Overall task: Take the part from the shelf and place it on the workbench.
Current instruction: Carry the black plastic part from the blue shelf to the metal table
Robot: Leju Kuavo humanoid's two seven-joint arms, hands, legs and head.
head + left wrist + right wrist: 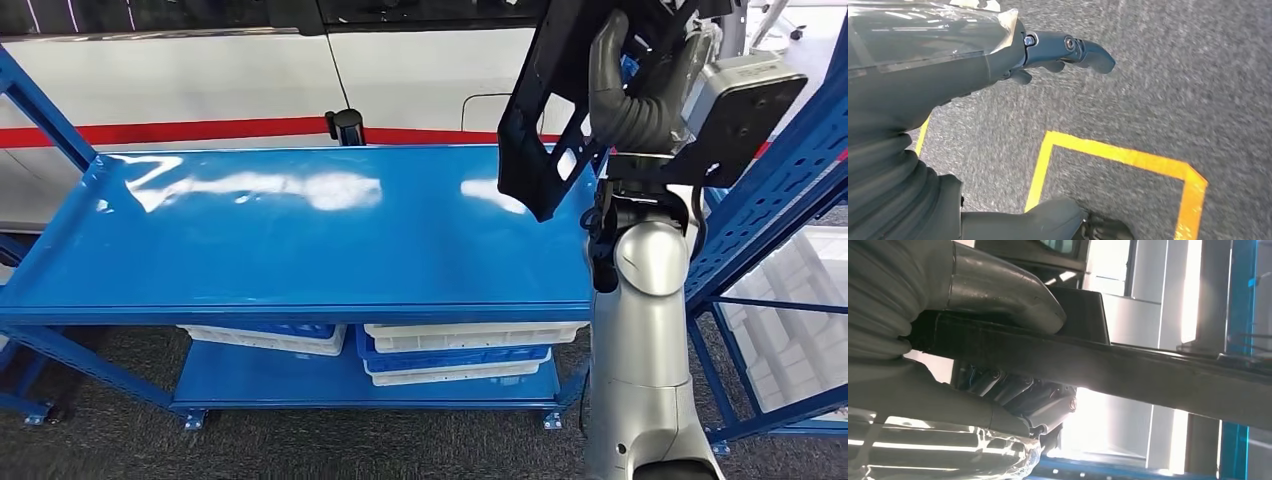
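Right hand (640, 90) clamped around a flat black perforated plastic part (545, 120), held tilted at two o'clock above the glossy blue metal workbench (300, 240); left hand (1058, 55) holding nothing, fingers apart, over grey carpet (1173, 90)

We are facing the workbench (300, 230) head-on; its top is lying across the middle of the head view. Beneath it, on the lower shelf (270, 378), trays (455, 350) are sitting stacked, one stack left, one right. Our right hand (640, 90) is holding the part (545, 120) raised above the bench's right rear corner, clear of the surface. The shelf frame (770, 200) is standing to the right of the bench. Our left hand (1058, 55) is hanging over the floor, above a taped line (1118, 155).
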